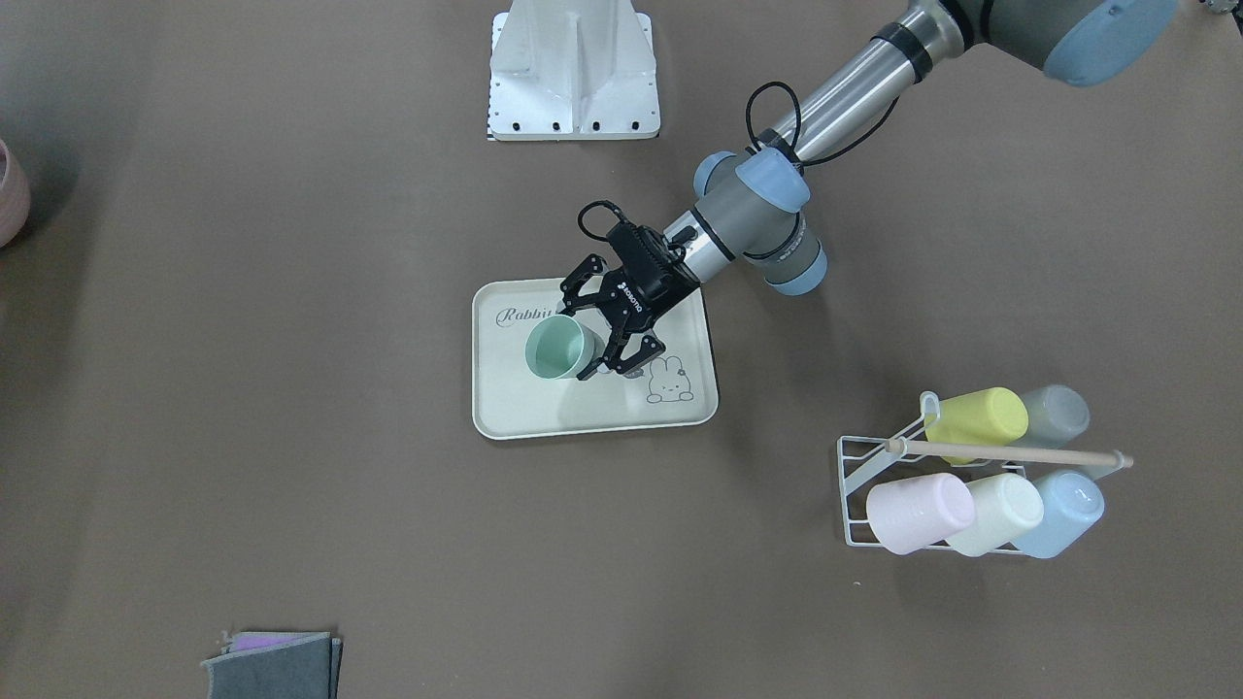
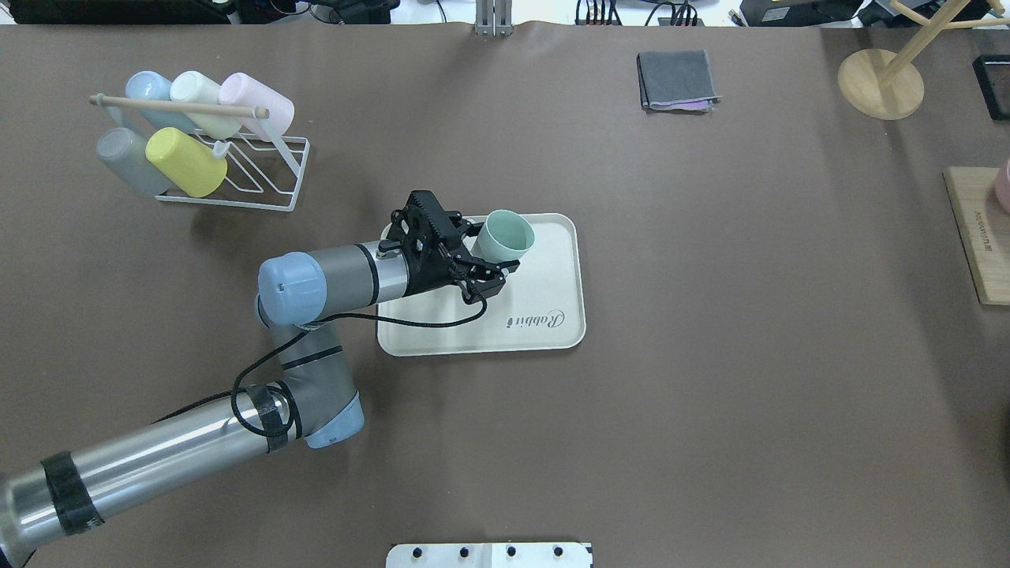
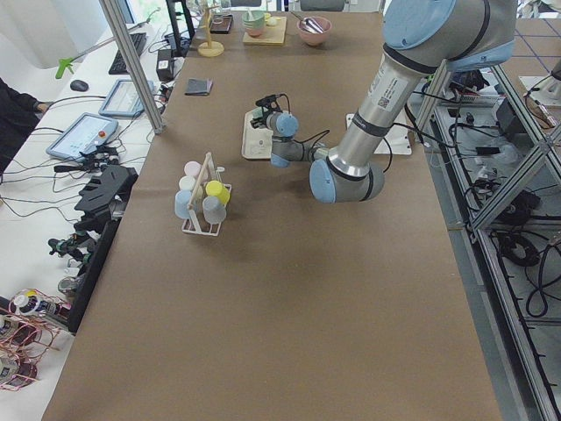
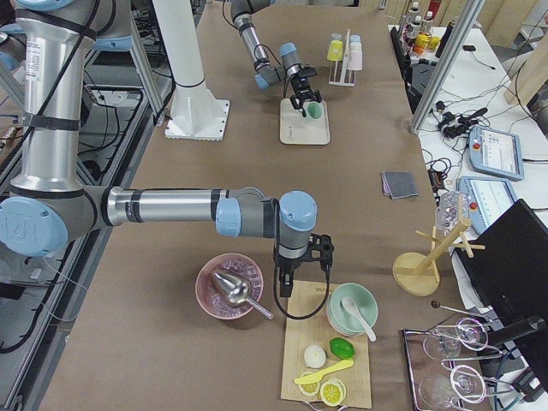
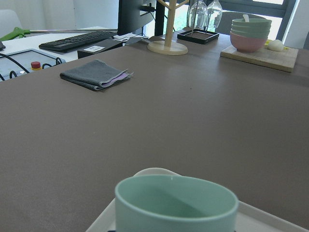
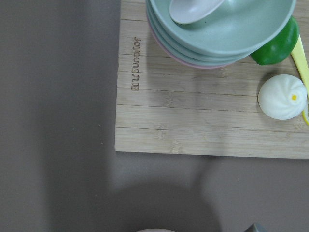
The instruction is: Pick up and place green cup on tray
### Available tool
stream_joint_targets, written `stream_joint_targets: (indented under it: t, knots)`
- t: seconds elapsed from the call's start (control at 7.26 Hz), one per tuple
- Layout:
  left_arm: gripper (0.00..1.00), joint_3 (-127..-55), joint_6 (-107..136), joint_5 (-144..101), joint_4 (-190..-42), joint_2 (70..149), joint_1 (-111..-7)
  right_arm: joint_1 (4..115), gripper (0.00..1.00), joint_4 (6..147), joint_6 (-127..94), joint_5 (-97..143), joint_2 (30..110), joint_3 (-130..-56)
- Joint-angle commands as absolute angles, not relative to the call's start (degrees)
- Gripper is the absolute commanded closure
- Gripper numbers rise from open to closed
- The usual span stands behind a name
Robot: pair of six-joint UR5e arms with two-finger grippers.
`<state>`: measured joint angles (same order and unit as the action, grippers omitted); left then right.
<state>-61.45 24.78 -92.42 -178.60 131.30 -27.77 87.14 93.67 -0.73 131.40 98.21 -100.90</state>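
1. Overhead exterior, mid-frame: the green cup (image 2: 506, 234) is tilted over the tray (image 2: 544, 276), near its upper edge.
2. Left gripper (image 1: 577, 331) is spread, fingers (image 1: 581, 278) either side of the cup.
3. Upper left, a wire rack (image 2: 268, 170) holds five tipped cups (image 2: 185, 162).
4. Right gripper (image 4: 318, 257) hangs above a board (image 6: 193, 121) carrying stacked bowls (image 6: 222, 38) with a spoon (image 6: 193, 9); its jaws are open.

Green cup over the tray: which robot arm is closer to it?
Left. Its end effector straddles the green cup over the tray; the right end effector hangs far away, over the wooden board with the bowls.
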Motion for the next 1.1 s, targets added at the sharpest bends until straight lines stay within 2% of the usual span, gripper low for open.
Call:
stream_joint_targets:
  t: [0.0, 0.55, 0.96]
  knots:
    - [0.02, -61.8, 24.1, -92.5, -178.6, 131.3, -27.8, 87.5, 0.00, 93.6, -0.7, 132.0, 98.3, -100.5]
    - [0.02, -63.9, 24.1, -92.6, -178.5, 131.3, -27.8, 87.8, 0.00, 93.6, -0.7, 131.9, 98.0, -100.6]
    - [0.02, -75.4, 25.0, -92.2, -168.1, 131.8, -28.0, 88.0, 0.00, 93.6, -0.8, 132.0, 97.8, -100.5]
